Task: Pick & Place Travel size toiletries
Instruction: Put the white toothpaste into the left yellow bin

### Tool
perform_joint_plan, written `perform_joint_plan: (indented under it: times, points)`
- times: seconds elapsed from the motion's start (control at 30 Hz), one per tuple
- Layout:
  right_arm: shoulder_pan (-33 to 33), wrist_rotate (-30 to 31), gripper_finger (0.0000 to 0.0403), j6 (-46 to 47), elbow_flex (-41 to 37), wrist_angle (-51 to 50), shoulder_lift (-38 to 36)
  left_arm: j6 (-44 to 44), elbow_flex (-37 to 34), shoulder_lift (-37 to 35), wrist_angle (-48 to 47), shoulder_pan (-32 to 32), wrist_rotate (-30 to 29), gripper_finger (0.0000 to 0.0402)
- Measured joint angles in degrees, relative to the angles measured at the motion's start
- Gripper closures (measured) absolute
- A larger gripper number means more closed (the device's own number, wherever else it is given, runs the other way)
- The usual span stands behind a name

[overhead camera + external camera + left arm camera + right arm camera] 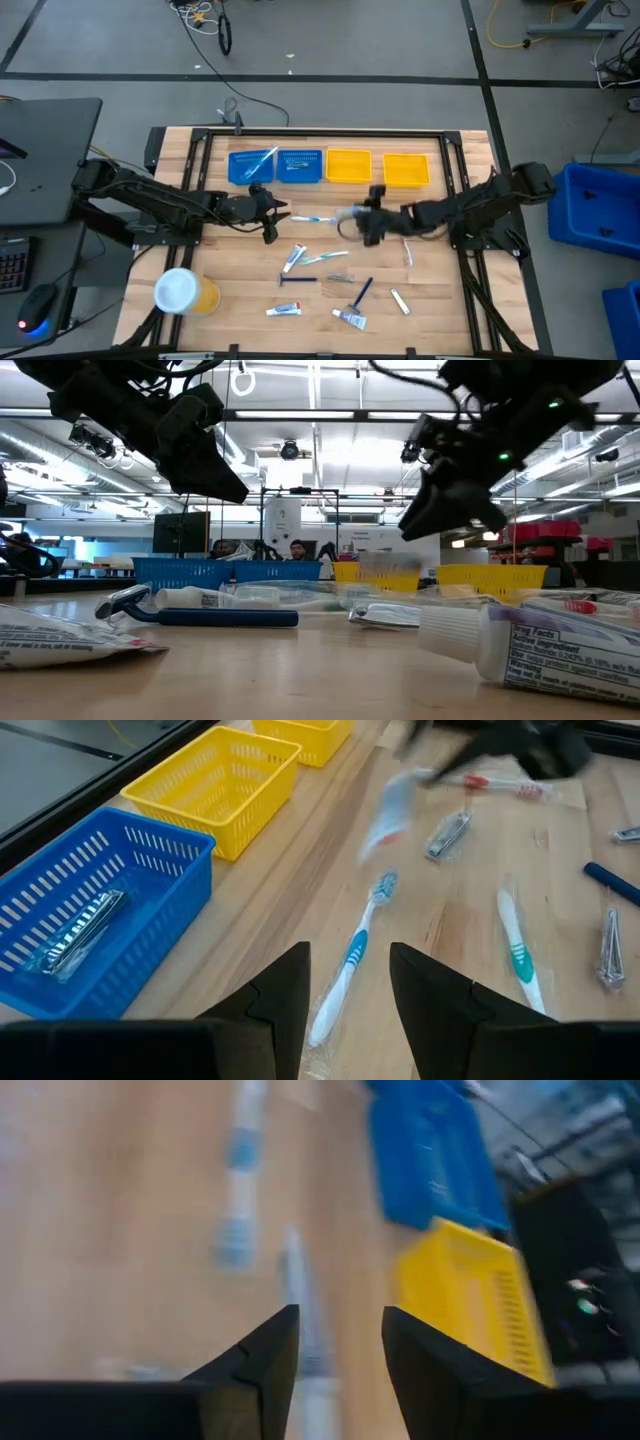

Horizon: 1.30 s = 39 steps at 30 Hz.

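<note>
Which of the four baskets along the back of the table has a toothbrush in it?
The leftmost blue basket, at the left end of the row. A pale toothbrush lies slantwise in it. The two yellow baskets look empty.

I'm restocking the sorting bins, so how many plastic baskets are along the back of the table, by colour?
Blue plastic mesh baskets: 2
Yellow plastic mesh baskets: 2
Total: 4
</note>
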Motion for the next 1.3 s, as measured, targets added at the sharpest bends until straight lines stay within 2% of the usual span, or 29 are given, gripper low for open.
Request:
perform_joint_plan:
  times: [0.13, 0.17, 0.3, 0.37, 0.57, 0.7, 0.87, 1.0, 1.1, 1.2, 1.3]
  points:
    - [-9.9, -3.7, 0.0239, -2.2, 0.3, 1.1, 0.0, 0.0, 0.0, 0.0, 0.1, 0.0, -0.2, 0.0255]
    - [-12.6, -6.6, 0.0238, -2.2, 0.3, 2.0, 0.3, 0.0, 0.0, 0.0, 0.1, 0.0, -0.2, 0.0255]
    - [-19.7, -27.0, 0.0238, -1.9, 0.3, 2.1, 0.5, -0.2, 0.0, 0.0, 0.0, 0.0, -0.2, 0.0255]
    - [-20.5, -30.4, 0.0231, -2.4, 0.3, 2.2, 0.5, -0.2, 0.0, 0.0, 0.1, 0.0, -0.2, 0.0255]
    - [-20.6, -30.2, 0.0187, -3.3, 0.4, 2.5, 0.7, -0.2, 0.0, 0.0, 0.1, 0.0, -0.2, 0.0255]
    - [-19.4, -30.2, 0.0163, 1.2, 0.4, 2.4, 2.5, -1.0, 0.0, 0.0, 0.1, 0.0, -0.2, 0.0255]
    - [-16.3, -26.8, 0.0168, -1.2, 0.4, 2.0, 6.3, -1.8, 0.0, 0.0, 0.3, 0.0, -0.2, 0.0255]
    - [-15.9, -24.8, 0.0177, 1.6, 0.3, 2.2, 9.2, -2.0, 0.0, 0.0, 0.3, 0.0, -0.2, 0.0255]
    - [-15.9, -24.1, 0.018, 4.7, 0.3, 4.6, 10.6, -2.1, 0.0, 0.0, 0.3, 0.0, -0.2, 0.0255]
    - [-16.3, -22.1, 0.0178, 2.9, 0.3, 8.2, 11.7, -1.9, 0.0, 0.0, 0.3, 0.0, -0.2, 0.0255]
    - [-17.6, -23.5, 0.0171, 1.2, 0.3, 11.4, 13.0, -2.0, 0.0, 0.0, 0.4, 0.0, -0.3, 0.0255]
